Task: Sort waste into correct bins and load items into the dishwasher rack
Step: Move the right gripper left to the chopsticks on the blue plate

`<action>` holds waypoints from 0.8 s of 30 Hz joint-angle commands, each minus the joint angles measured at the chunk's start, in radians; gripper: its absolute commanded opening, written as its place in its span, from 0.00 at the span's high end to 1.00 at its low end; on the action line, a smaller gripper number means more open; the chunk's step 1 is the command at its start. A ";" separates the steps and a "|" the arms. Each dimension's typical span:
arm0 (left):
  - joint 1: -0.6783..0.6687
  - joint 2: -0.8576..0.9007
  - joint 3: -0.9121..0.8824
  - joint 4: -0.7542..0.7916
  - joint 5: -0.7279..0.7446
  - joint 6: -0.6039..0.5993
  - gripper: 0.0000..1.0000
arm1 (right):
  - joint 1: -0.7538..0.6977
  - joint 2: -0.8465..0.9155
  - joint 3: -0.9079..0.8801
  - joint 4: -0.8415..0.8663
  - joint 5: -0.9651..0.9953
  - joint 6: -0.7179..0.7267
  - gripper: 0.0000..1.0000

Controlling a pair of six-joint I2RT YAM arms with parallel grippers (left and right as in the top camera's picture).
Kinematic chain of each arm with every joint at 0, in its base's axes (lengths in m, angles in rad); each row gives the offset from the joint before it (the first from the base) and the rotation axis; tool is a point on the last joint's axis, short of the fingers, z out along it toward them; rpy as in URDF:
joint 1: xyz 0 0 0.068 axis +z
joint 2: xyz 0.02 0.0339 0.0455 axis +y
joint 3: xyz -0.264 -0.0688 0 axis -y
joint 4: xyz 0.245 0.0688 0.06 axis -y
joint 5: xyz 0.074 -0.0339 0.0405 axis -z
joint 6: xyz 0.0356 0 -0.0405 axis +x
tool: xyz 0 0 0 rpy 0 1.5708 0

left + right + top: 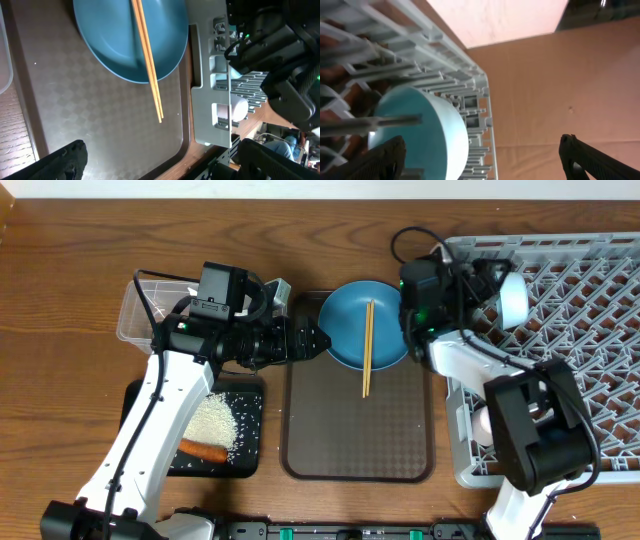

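Observation:
The dark blue plate lies at the far end of the brown tray, with the chopsticks across it; both also show in the left wrist view, plate and chopsticks. My left gripper hovers open just left of the plate, holding nothing; its fingers frame bare tray. My right gripper is open at the far-left corner of the grey dishwasher rack. The light blue bowl stands on edge among the pegs beside one finger, apart from the other.
The brown serving tray fills the middle. The black tray at the left holds rice and a carrot. A clear tub sits behind it. A pinkish-white cup rests in the rack's front-left corner.

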 commanded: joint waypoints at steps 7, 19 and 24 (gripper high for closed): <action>0.003 -0.010 0.006 -0.001 -0.009 0.010 0.02 | 0.026 -0.121 -0.001 0.108 0.047 -0.129 0.02; 0.003 -0.010 0.006 -0.001 -0.009 0.010 0.02 | 0.066 -0.510 -0.001 -0.093 -0.013 0.056 0.01; 0.003 -0.010 0.006 -0.001 -0.009 0.010 0.02 | 0.050 -0.633 -0.001 -0.355 -0.102 0.258 0.01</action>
